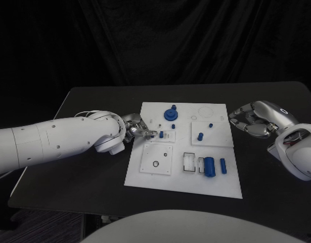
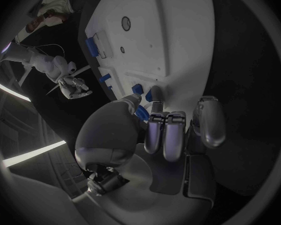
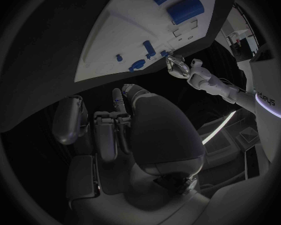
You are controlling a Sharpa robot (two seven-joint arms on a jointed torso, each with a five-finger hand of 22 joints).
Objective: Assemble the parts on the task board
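The white task board [image 1: 163,174] lies in the middle of the black table. My left hand [image 1: 135,127] is at the board's left edge and pinches a small blue part [image 1: 153,134] between thumb and fingers, at the left end of a small slotted block [image 1: 167,135]. The left wrist view shows that part [image 2: 141,113] at the fingertips [image 2: 154,119]. My right hand [image 1: 254,120] hovers off the board's right edge with its fingers curled in, and I see nothing in them. On the board stand a blue round knob [image 1: 172,112] and small blue pegs [image 1: 201,135].
A large blue cylinder [image 1: 209,166] and a thinner blue piece [image 1: 223,165] lie near the board's front right, next to a framed slot [image 1: 189,162]. A square plate with a ring hole [image 1: 157,164] sits at the front left. Bare black table surrounds the board.
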